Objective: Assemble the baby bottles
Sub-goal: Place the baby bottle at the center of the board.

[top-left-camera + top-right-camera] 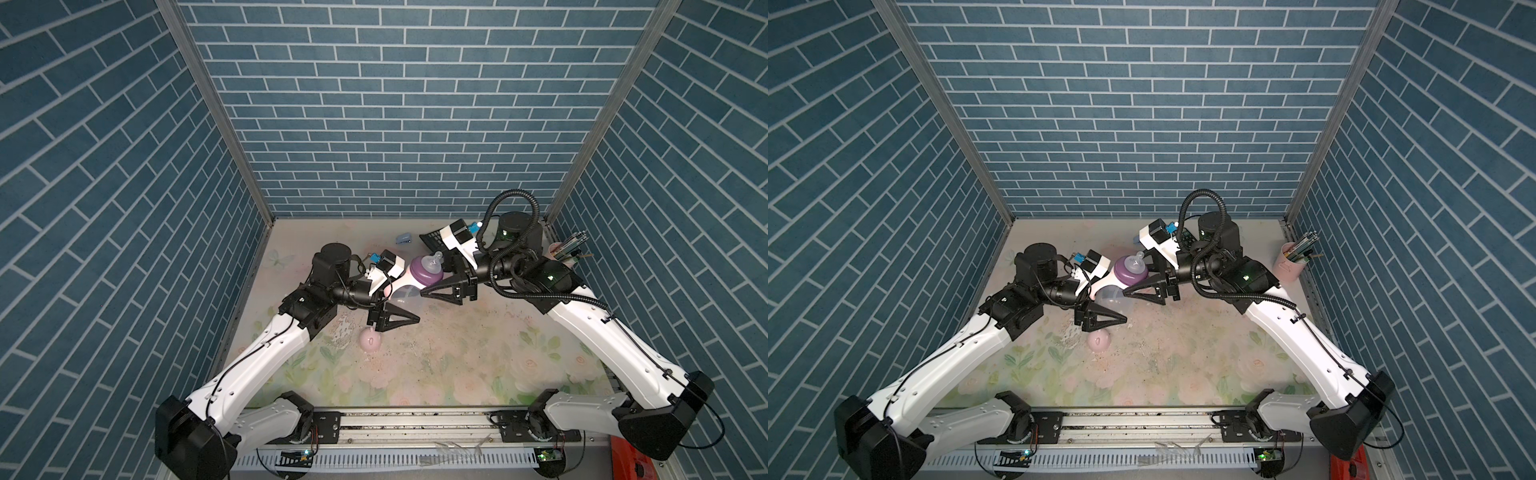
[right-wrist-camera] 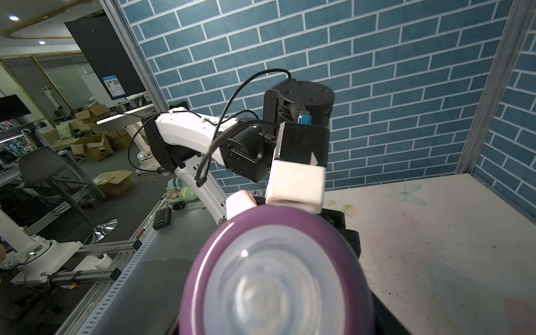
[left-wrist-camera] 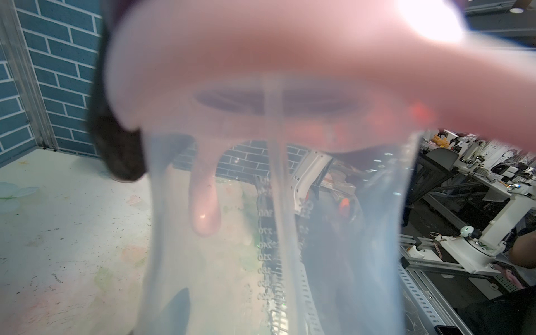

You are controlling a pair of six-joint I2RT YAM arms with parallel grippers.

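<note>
Above the bench (image 1: 457, 353), the tilted bottle body (image 1: 411, 301) was clamped by the left hand (image 1: 409, 307), its purple collar (image 1: 424, 272) was clasped by the right hand (image 1: 430, 276), and the pink dome cap (image 1: 371, 341) was seen lying below.

Clear, faintly cloudy plastic, smooth, for the bottle body (image 3: 333, 232). Pink plastic with a satin sheen for the pink ring (image 3: 290, 43). Glossy plastic for the purple collar (image 2: 197, 275); translucent, rubbery-looking teat (image 2: 272, 290). Smooth, lightly shiny pink dome cap (image 1: 371, 340). Matt, scuffed floral print on the table surface (image 1: 457, 357). Brushed metal frame posts (image 1: 211, 95); glossy white plastic arm shells (image 1: 266, 353).
</note>
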